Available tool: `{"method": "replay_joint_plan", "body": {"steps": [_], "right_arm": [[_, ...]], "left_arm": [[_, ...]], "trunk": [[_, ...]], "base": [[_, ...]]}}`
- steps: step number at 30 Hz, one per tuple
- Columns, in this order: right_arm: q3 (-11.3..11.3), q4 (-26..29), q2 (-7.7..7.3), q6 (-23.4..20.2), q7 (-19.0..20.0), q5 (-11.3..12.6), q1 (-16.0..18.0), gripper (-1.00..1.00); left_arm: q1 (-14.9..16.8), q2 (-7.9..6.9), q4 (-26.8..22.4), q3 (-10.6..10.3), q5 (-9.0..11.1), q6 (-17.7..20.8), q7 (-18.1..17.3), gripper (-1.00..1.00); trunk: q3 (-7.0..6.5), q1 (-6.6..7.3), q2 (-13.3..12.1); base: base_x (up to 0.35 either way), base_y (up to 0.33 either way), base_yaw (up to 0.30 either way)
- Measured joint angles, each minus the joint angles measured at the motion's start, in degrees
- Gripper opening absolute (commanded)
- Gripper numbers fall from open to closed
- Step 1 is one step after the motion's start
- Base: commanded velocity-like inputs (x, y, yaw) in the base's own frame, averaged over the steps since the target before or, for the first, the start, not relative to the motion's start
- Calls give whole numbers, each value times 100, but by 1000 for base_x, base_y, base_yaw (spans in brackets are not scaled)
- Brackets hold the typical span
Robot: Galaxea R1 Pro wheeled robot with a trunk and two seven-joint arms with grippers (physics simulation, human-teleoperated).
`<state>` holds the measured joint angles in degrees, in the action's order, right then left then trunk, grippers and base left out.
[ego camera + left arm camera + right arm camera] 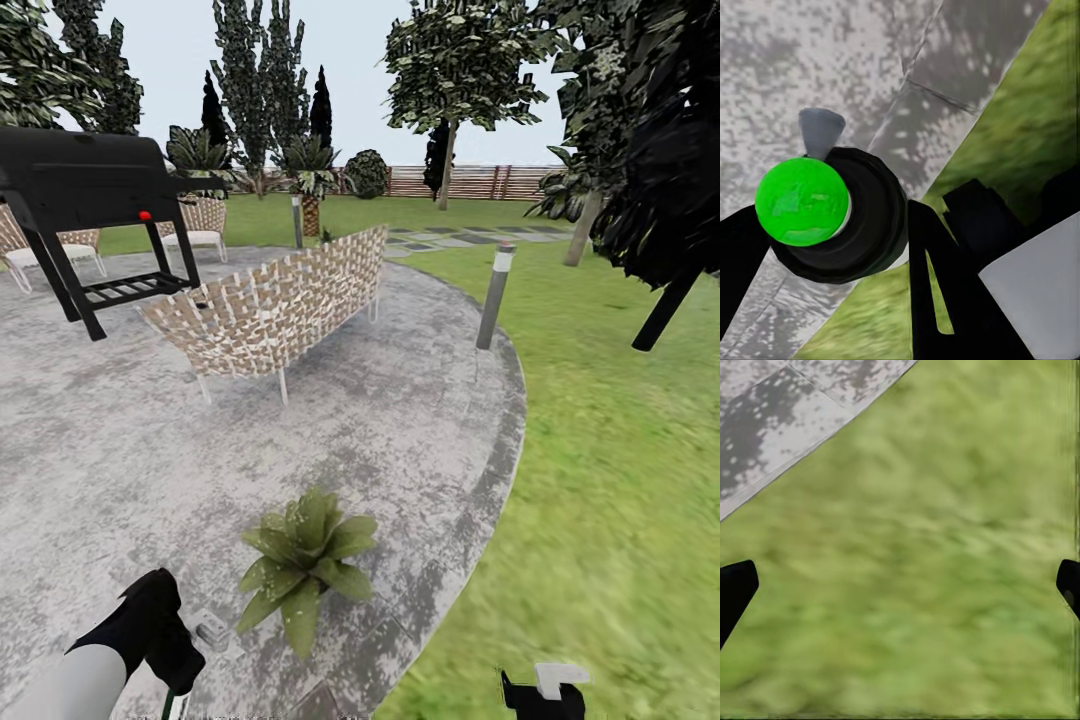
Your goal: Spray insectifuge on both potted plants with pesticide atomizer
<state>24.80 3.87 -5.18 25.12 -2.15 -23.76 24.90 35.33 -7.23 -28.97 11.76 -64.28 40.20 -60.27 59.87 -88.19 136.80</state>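
Paved round (120,470): rough, speckled grey stone. Sofa (275,310): woven wicker. Grill (85,180): matt black metal. Fence (470,182): slatted brown wood.

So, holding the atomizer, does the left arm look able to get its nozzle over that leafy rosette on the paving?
Probably yes: the left gripper grips the pesticide atomizer, and the potted plant sits close beside it on the paving, with nothing between them.

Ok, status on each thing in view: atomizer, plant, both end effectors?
pesticide atomizer: held in the left end effector, off the ground.
left end effector: shut on the atomizer.
right end effector: open, empty, over the lawn.
potted plant: upright on the paving, just ahead of the left arm.
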Motion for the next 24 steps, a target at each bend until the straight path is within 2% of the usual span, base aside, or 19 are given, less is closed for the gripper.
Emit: {"method": "replay_joint_plan", "body": {"steps": [6, 12, 15, 16, 17, 19, 20, 22, 24], "right_arm": [[0, 0, 0, 0, 0, 1, -3, 100], [0, -1, 1, -1, 0, 2, -1, 100], [-1, 0, 0, -1, 0, -4, 2, 100], [-1, -2, 0, -1, 0, -6, 2, 100], [-1, -7, 0, -1, 0, -7, 0, 100], [-1, -8, 0, -1, 2, -7, 0, 100], [-1, -6, -1, -1, 1, -7, 0, 100], [-2, -6, -2, -1, 6, -7, -1, 100], [-1, -8, -5, -1, 7, -7, -1, 100]], "left_arm": [[5, -6, -3, 46, 1, 14, 5, -100], [29, -5, -6, 60, 2, 27, 2, -100], [202, -403, -55, 40, -20, 30, -67, -100], [345, -533, -67, 13, -29, 9, -166, -100], [528, -666, -72, -2, -131, -10, -454, -100], [653, -757, -79, -4, -362, -10, -752, -100], [716, -789, -82, -7, -689, -22, -1028, -100], [725, -789, -82, -1, -1023, -37, -1257, -100], [702, -782, -78, -6, -1163, -52, -1345, -100]], "trunk": [[0, -1, 0], [0, 2, 0], [-1, 2, 0], [-1, 2, 0], [-1, 3, 0], [0, 2, 0], [0, 2, 0], [0, 2, 0], [0, 2, 0]], "base": [[-243, -195, 7], [-153, -84, 168], [-3, -1, 20], [0, 0, 3], [0, 0, 2], [0, 0, 1], [0, 0, 0], [0, 0, 0], [0, 0, 0]]}}
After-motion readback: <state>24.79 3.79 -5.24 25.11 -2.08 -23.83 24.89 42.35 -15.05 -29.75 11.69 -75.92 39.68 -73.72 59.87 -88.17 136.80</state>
